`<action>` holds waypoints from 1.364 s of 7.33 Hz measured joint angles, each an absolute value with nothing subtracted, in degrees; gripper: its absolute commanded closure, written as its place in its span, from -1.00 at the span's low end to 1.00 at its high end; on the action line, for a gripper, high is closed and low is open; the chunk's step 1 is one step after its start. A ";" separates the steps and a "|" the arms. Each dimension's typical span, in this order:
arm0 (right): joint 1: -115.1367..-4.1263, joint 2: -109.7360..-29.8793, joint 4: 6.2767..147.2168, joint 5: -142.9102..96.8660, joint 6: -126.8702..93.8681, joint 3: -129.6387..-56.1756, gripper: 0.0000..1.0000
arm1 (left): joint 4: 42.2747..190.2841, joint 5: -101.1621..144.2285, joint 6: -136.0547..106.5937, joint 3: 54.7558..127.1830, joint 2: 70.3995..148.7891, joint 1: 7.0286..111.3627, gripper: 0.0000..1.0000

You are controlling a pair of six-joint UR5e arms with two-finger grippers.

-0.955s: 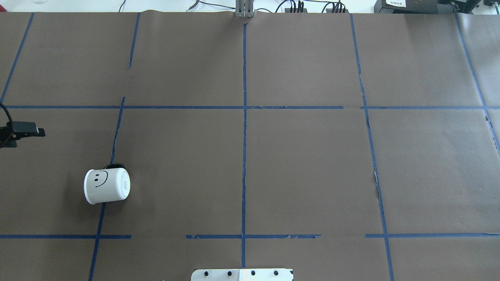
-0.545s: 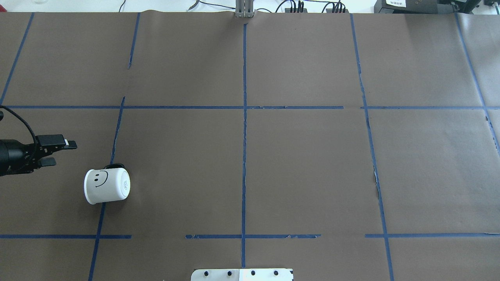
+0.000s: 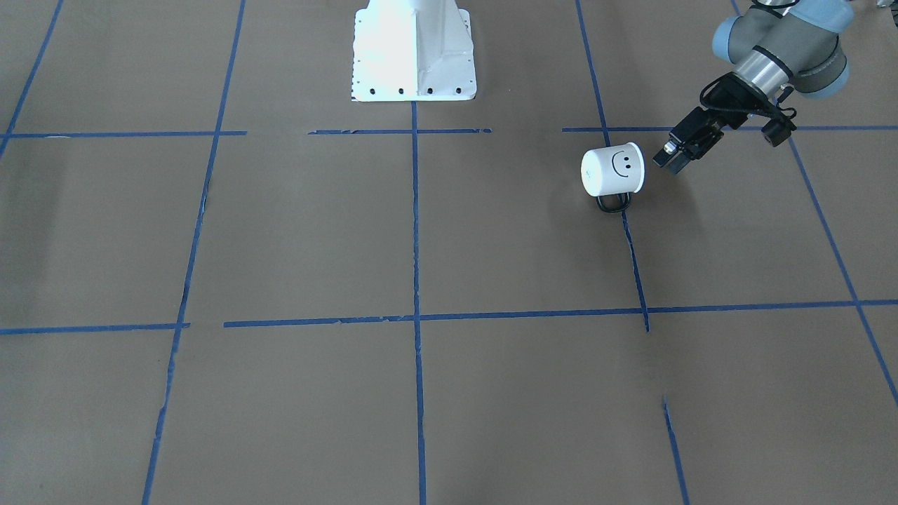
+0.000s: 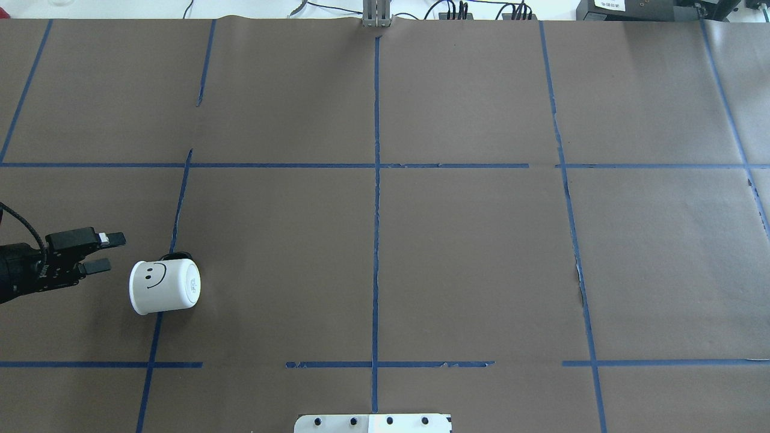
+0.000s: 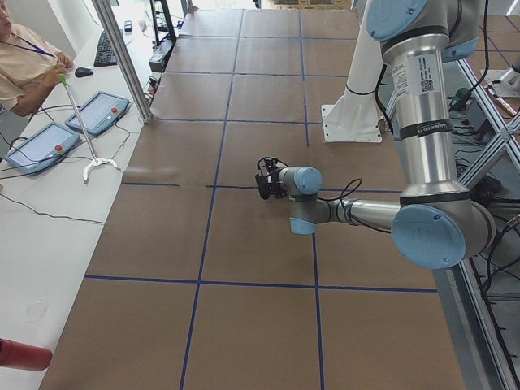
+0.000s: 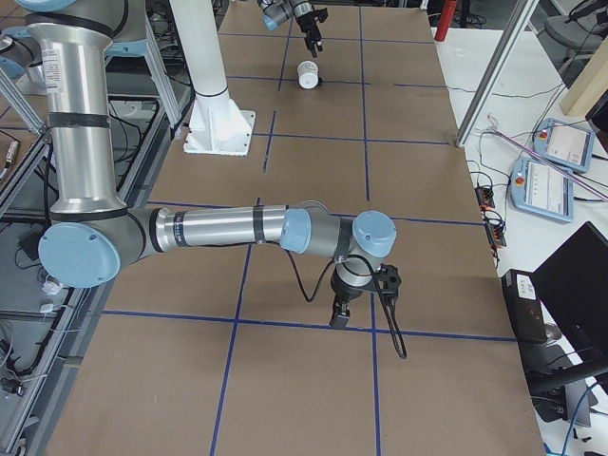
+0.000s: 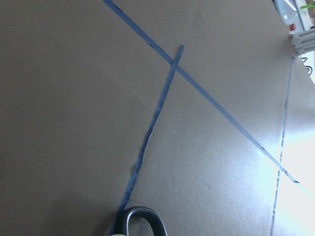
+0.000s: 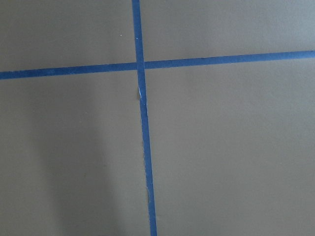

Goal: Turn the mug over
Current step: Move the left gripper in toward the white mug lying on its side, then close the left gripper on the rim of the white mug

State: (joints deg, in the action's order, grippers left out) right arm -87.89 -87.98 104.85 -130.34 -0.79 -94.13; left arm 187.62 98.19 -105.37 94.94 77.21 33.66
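Left claw (image 4: pixel 116 252) beside tipped mug (image 4: pixel 163 287)

A robotics lab: a table (image 4: pixel 469 258) papered brown and gridded with blue tape (image 4: pixel 376 240), teach pendants (image 5: pixel 39 148) on a white side bench (image 5: pixel 49 252), an operator (image 5: pixel 24 58) beside them.

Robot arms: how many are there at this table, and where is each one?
2. The left arm is by the mug, with its gripper open just beside the mug, not touching. The right arm stretches low over the table's other end, showing only in the side view.
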 measured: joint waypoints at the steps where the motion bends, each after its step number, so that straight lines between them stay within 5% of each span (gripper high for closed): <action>1: -87.89 -87.98 104.85 -130.34 -0.79 -94.13 -1.00 | 193.83 95.11 -105.96 92.06 78.19 31.49 -1.00; 4: -87.89 -87.98 104.85 -130.34 -0.79 -94.13 -1.00 | 200.11 88.95 -106.41 87.65 82.61 25.54 -0.93; 5: -87.89 -87.98 104.85 -130.34 -0.79 -94.13 -1.00 | 200.42 87.96 -106.41 86.73 84.27 24.58 -0.56; 7: -87.89 -87.98 104.85 -130.34 -0.79 -94.13 -1.00 | 203.63 87.60 -106.04 85.76 85.46 24.05 0.84; 8: -87.89 -87.98 104.85 -130.34 -0.79 -94.13 -1.00 | 205.76 87.83 -105.78 85.55 85.65 24.03 1.00; 10: -87.89 -87.98 104.85 -130.34 -0.79 -94.13 -1.00 | 207.65 91.86 -105.86 85.42 86.32 23.94 1.00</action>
